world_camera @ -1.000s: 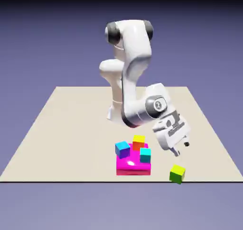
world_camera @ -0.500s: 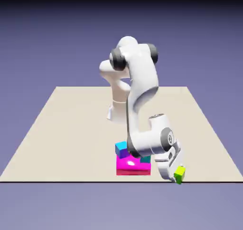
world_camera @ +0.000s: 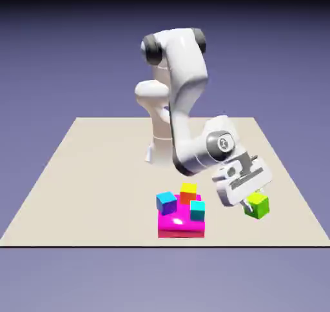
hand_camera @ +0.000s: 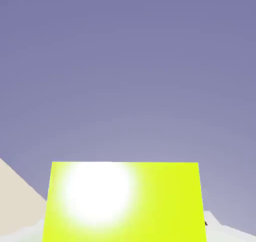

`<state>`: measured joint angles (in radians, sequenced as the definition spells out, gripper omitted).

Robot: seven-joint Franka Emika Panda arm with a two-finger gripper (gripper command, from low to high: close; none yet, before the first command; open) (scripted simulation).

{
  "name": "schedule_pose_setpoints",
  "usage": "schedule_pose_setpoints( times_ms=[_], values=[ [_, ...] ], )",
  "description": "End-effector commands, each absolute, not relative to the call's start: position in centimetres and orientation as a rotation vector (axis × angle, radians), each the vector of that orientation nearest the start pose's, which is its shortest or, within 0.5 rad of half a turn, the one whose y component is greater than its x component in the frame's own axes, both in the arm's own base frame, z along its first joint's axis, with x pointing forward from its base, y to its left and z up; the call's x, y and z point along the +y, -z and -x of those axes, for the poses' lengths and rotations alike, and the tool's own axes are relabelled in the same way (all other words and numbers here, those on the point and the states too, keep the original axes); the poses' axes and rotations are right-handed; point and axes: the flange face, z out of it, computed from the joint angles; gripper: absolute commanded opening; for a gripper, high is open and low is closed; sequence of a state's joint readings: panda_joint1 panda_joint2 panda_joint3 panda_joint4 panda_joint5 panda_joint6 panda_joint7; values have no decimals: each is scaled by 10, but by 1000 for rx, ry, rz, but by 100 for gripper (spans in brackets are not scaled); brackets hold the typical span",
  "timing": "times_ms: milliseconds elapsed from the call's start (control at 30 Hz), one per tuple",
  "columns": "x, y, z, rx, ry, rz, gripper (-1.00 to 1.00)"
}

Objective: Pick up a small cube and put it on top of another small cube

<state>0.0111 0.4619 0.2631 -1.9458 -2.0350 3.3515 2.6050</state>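
My gripper (world_camera: 251, 203) is shut on the small cube (world_camera: 258, 205), yellow on top with green sides, and holds it lifted above the table at the exterior view's right. In the hand view the small cube (hand_camera: 125, 201) fills the bottom as a bright yellow face and hides my fingertips. To the exterior view's left of the held cube, three small cubes rest on a magenta block (world_camera: 181, 224): a cyan-and-purple cube (world_camera: 166, 202), a yellow-and-red cube (world_camera: 188, 192) and a teal cube (world_camera: 197, 209).
The beige table (world_camera: 97, 169) stretches back to the robot's base (world_camera: 158, 151). Its front edge runs just below the magenta block. The hand view looks past the cube at the blue-violet backdrop, with a sliver of table (hand_camera: 15, 196) at lower left.
My gripper came down onto the yellow-and-green cube near the table's front edge, shut on it, and has lifted it up and toward the exterior view's right.
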Motion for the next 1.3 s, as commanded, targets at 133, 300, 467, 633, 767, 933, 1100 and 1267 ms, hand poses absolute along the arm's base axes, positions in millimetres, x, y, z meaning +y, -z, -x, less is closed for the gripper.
schedule_pose_setpoints(
  times_ms=[133, 300, 467, 633, 767, 933, 1100, 1267],
  values=[
    [245, -307, -515, 664, 712, 2409, -100],
    [245, -335, -512, 955, 752, 2309, -100],
    [240, -355, -505, 1240, 772, 2213, -100],
    [230, -364, -492, 1524, 777, 2119, -100],
    [220, -364, -478, 1752, 774, 2041, -100],
    [203, -356, -456, 2041, 761, 1934, -100],
    [183, -341, -429, 2334, 740, 1807, -100],
    [160, -320, -398, 2630, 708, 1649, -100]
  ],
)
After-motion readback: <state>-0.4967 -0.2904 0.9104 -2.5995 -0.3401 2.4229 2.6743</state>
